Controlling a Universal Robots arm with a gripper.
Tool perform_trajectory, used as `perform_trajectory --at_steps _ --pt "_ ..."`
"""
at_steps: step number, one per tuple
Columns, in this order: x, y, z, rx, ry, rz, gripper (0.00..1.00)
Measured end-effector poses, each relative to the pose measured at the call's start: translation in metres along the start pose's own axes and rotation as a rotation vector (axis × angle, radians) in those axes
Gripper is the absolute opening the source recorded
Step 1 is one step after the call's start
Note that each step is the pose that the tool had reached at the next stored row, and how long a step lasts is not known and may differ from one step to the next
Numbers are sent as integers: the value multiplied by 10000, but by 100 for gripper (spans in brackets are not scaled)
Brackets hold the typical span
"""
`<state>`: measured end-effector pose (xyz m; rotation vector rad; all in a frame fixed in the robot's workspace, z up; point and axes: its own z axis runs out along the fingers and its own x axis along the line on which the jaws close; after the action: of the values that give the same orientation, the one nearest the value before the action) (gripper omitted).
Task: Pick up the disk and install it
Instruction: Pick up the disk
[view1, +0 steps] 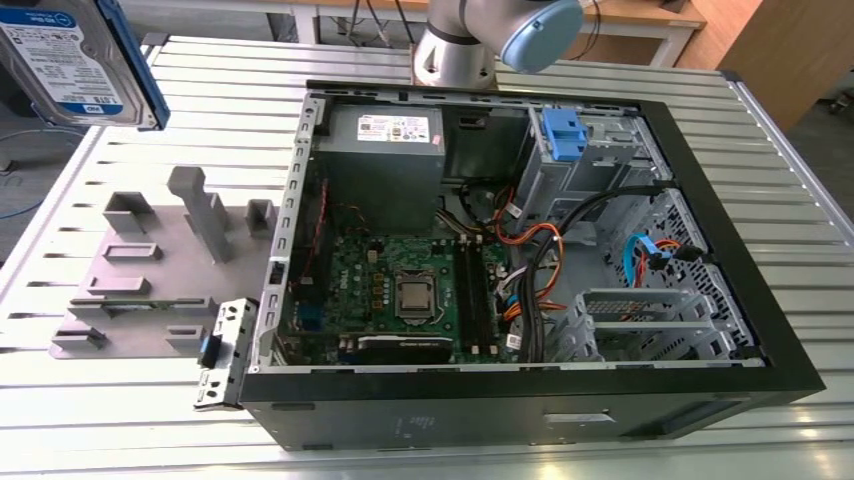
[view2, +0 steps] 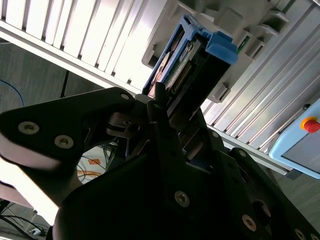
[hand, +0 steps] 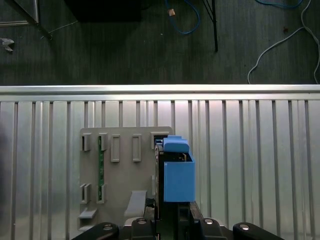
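Observation:
The disk (view1: 74, 55) hangs high in the air at the exterior view's upper left, above the table's corner, its white-and-blue label facing the camera and its blue rail frame along the edge. In both wrist views my gripper (view2: 177, 107) (hand: 172, 212) is shut on the disk (view2: 182, 67) (hand: 177, 175), which stands edge-on between the black fingers (view2: 159, 97), the blue frame's tab (view2: 220, 47) at the far end. The open computer case (view1: 747, 300) lies on the table to the exterior view's right of the disk.
A grey slotted fixture plate (view1: 147, 270) (hand: 125, 165) lies on the ribbed metal table (view1: 94, 410) directly below the disk. Inside the case are a grey power-supply box (view1: 387, 140), a motherboard (view1: 400, 290) and a drive cage with a blue clip (view1: 567, 135). Cables lie on the floor (hand: 200, 30).

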<state>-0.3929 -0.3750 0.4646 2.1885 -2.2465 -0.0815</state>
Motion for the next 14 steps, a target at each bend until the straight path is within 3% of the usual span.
perform_trajectory --at_steps 8,14 --pt "-1 1 -18 0 0 0 35" --pt "-4 5 -120 1 0 0 35"
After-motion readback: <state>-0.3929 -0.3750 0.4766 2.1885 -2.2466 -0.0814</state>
